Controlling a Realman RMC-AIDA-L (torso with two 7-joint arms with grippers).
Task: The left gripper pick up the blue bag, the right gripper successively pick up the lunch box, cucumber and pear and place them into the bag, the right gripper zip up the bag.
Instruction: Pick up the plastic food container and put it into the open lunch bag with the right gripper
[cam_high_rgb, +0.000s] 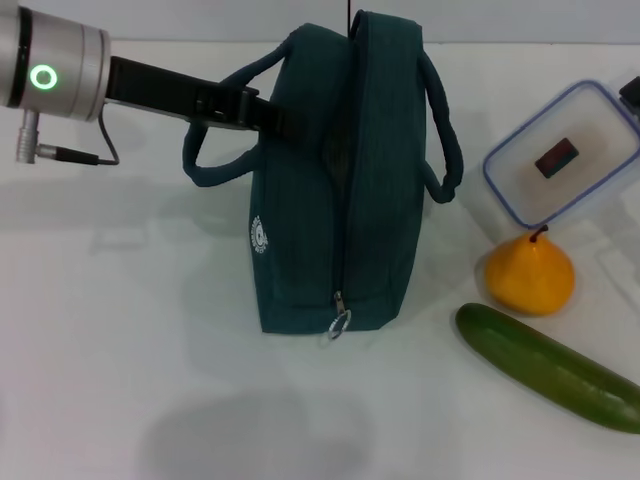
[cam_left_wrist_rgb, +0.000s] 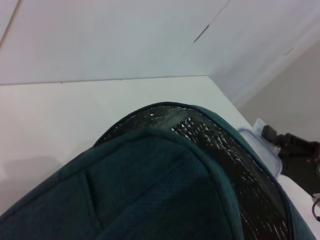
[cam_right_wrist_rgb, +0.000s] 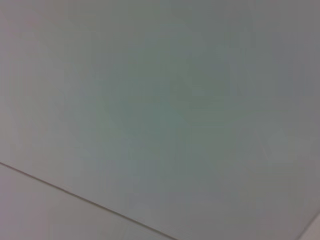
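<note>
In the head view, the blue bag (cam_high_rgb: 335, 190) is seen at centre, reached by the left gripper (cam_high_rgb: 262, 112) from upper left; its grasp cannot be told. The lunch box (cam_high_rgb: 562, 155), pear (cam_high_rgb: 530, 272) and cucumber (cam_high_rgb: 550, 368) are at right. In the left wrist view, foil lining is shown at an open mouth. The right wrist view shows nothing. Holding the bag appears in hand; the lunch box is already held by the right gripper.

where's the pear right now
In the head view, the rounded orange-yellow pear sits on the table's right side, between the clear blue-rimmed lunch box behind it and the long dark green cucumber in front.

left gripper (cam_high_rgb: 268, 115) fingers hidden against the blue bag (cam_high_rgb: 330, 200); cucumber (cam_high_rgb: 550, 368) and lunch box (cam_high_rgb: 563, 155) cut off at the edge
</note>
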